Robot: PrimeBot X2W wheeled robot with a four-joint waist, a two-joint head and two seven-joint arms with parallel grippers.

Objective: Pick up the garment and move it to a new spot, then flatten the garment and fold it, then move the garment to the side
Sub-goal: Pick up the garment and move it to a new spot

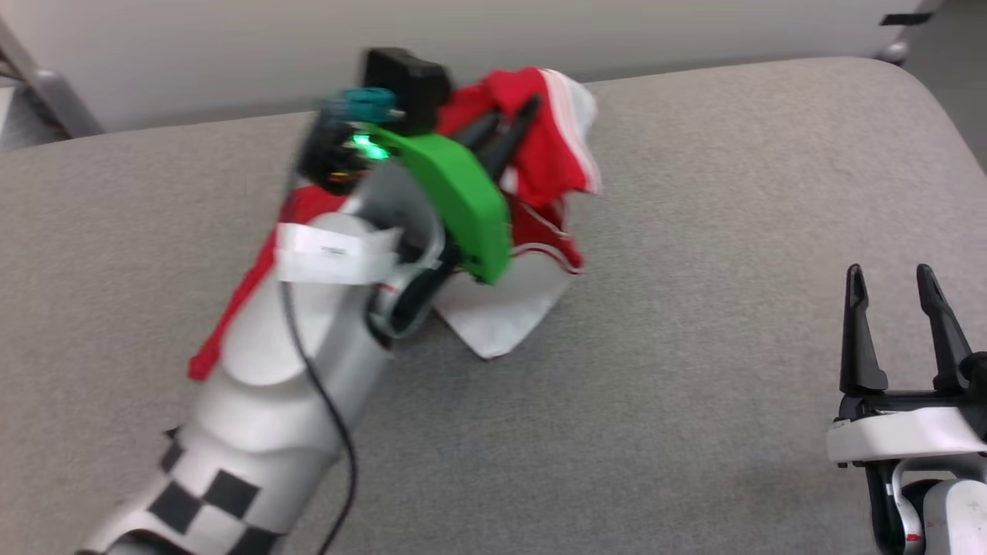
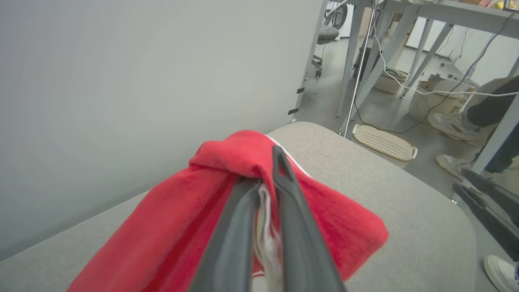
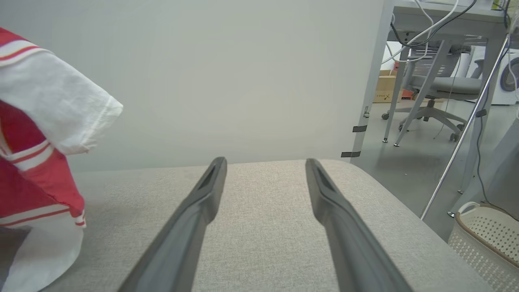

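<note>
The garment point(image 1: 549, 158), red with white sleeves and red-and-white striped trim, hangs bunched from my left gripper point(image 1: 515, 114) above the grey padded table point(image 1: 694, 370); its white lower part touches the surface. In the left wrist view the two dark fingers point(image 2: 292, 194) are shut on a fold of the red garment point(image 2: 227, 190). My right gripper point(image 1: 890, 277) stands open at the lower right, nothing between its fingers. In the right wrist view the open right gripper point(image 3: 265, 162) points over bare table, with the hanging garment point(image 3: 36, 134) at the far left.
A pale wall point(image 1: 540, 38) runs behind the table's far edge. Beyond the table's right end are desk legs, cables, an office chair point(image 3: 442, 89) and perforated baskets point(image 2: 383, 142) on the floor. A person's shoes point(image 2: 450, 121) stand near there.
</note>
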